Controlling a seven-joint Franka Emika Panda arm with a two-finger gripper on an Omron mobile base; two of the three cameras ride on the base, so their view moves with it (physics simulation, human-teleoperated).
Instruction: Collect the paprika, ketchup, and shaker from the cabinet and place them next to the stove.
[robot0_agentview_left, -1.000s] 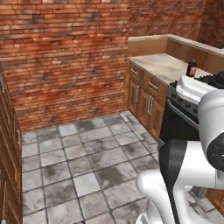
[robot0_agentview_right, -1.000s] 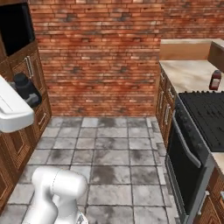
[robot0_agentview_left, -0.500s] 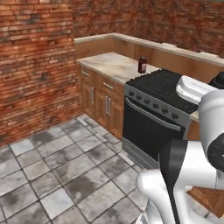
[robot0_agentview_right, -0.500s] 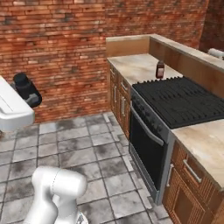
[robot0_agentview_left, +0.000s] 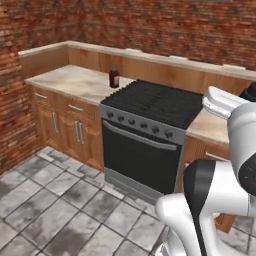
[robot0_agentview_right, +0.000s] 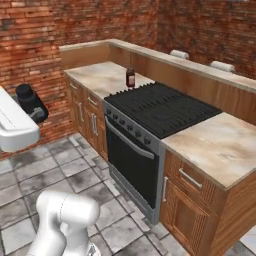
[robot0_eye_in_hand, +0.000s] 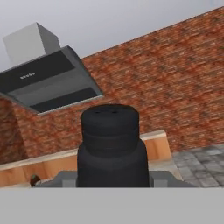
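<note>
A small black tapered shaker (robot0_eye_in_hand: 109, 144) with a ribbed top stands between my fingers, and my gripper (robot0_eye_in_hand: 112, 181) is shut on it. In the right base view the shaker (robot0_agentview_right: 24, 92) and the dark hand are held high at the left, over the floor. It also peeks in at the right edge of the left base view as a black shape (robot0_agentview_left: 248, 92). The black stove (robot0_agentview_left: 155, 102) (robot0_agentview_right: 160, 107) sits between two counter stretches. A dark red container (robot0_agentview_left: 114, 78) (robot0_agentview_right: 130, 78) with a dark cap stands on the counter beside the stove; I cannot tell whether it is the paprika or the ketchup. The cabinet is out of view.
Pale stone counters (robot0_agentview_right: 220, 145) (robot0_agentview_left: 75, 80) flank the stove, over wooden drawers and doors. A raised wooden ledge (robot0_agentview_right: 200, 67) runs behind them, before a brick wall. A grey range hood (robot0_eye_in_hand: 48, 83) shows in the hand view. Grey floor tiles (robot0_agentview_left: 55, 200) lie in front.
The whole picture has shifted as the base turned: the stove and counter have slid from the right edge to the middle. The shaker stays in my gripper.
</note>
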